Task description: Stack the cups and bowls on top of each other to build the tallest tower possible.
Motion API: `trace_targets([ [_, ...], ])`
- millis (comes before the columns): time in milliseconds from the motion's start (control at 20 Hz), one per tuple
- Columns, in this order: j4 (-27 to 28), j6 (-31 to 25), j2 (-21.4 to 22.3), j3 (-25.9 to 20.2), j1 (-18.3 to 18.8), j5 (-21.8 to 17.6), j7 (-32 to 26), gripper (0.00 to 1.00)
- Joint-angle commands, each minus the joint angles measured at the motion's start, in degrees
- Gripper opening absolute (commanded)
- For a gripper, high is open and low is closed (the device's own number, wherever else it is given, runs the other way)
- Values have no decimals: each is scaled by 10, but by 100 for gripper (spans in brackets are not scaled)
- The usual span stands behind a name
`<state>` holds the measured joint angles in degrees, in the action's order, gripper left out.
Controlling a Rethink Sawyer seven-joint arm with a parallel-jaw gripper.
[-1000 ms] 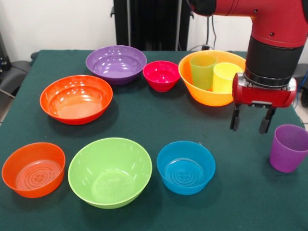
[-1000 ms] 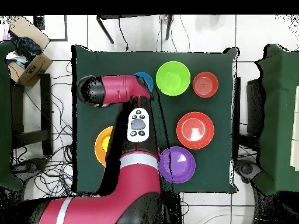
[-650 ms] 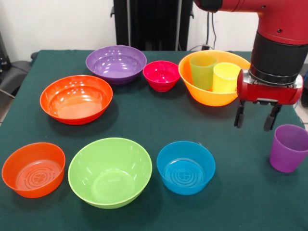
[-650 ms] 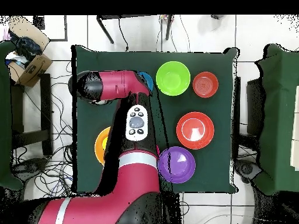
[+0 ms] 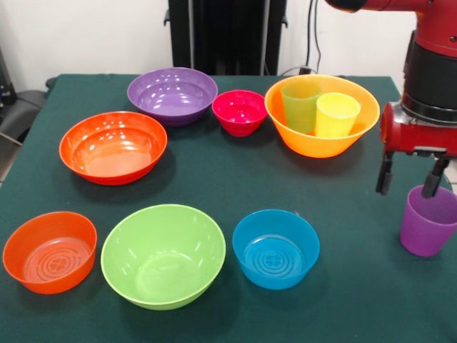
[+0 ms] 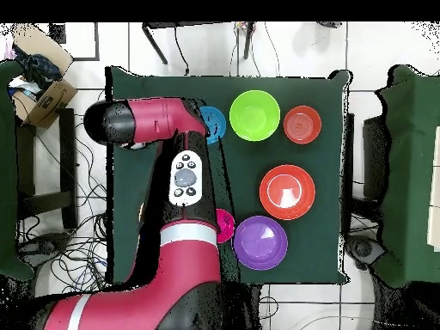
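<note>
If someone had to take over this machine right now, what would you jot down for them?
Claw: open, empty, hanging just above the purple cup at the table's edge.
Done: green cup and yellow cup stand side by side in the big orange bowl.
Left: everything else sits apart on the cloth, namely the purple bowl, pink bowl, red-orange bowl, small orange bowl, lime bowl and blue bowl. No tower yet.

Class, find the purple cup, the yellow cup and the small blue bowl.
purple cup (image 5: 428,227), front view, outer wall.
yellow cup (image 5: 335,118), front view, side wall below the rim.
small blue bowl (image 5: 275,251), front view, inner floor.
</note>
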<state>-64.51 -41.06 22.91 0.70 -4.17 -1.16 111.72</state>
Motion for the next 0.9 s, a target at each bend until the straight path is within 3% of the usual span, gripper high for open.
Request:
trace_targets([
  [50, 21, -50, -23, -37, -11, -35, -24, 100],
  [400, 42, -58, -36, -25, -20, -39, -19, 100],
  [900, 69, -55, -69, 27, -59, -45, 23, 100],
])
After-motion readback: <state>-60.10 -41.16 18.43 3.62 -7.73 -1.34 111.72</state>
